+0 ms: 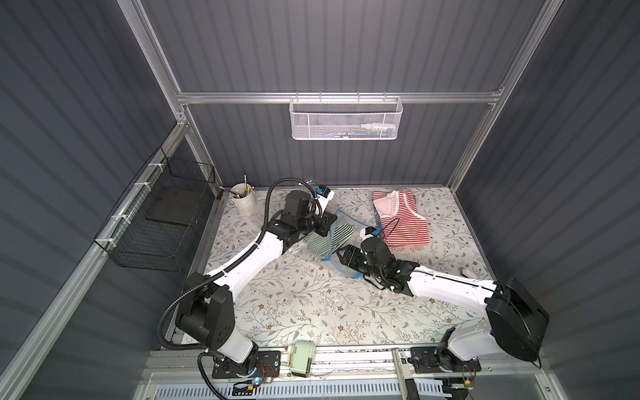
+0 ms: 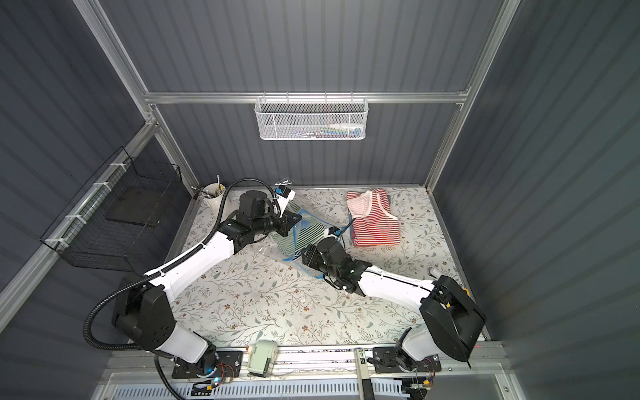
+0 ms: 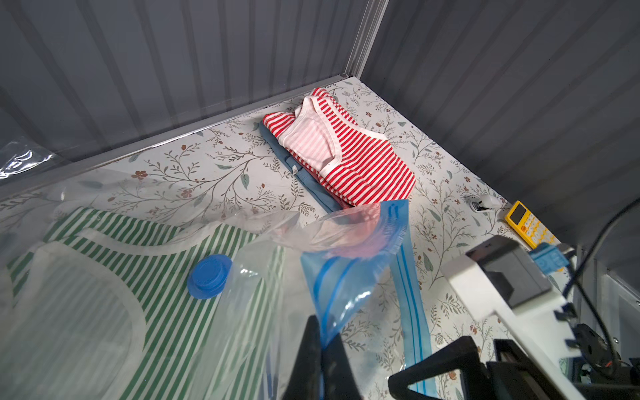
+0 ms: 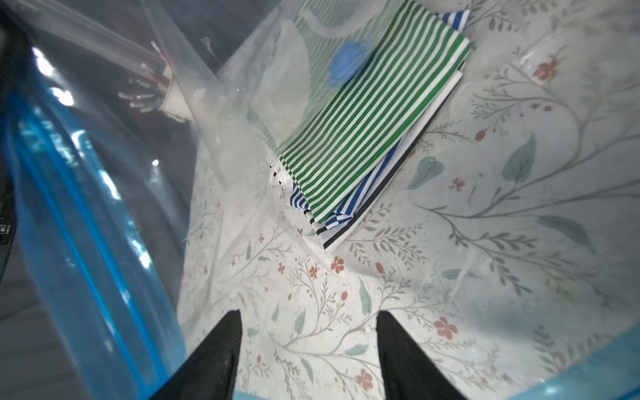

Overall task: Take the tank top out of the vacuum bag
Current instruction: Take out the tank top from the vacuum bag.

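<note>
Mid-table, btw both arms: clear crinkly vacuum bag (image 3: 263, 228), mouth lifted open. Holds folded green/white striped tank top (image 4: 374, 114) flat inside. Pinches blue zip strip (image 3: 346, 277) w/ left gripper (image 3: 320, 334), clenched. Reaches into mouth w/ right gripper (image 4: 308, 317), released, empty. Round blue valve cap (image 3: 209, 276) over tank top.

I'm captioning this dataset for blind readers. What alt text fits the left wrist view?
The left gripper pinches the vacuum bag by its blue zip edge, holding it up. Inside lies a green-striped top beneath the blue valve cap; beyond, a red-striped top sits on a blue garment on the floral table.
</note>
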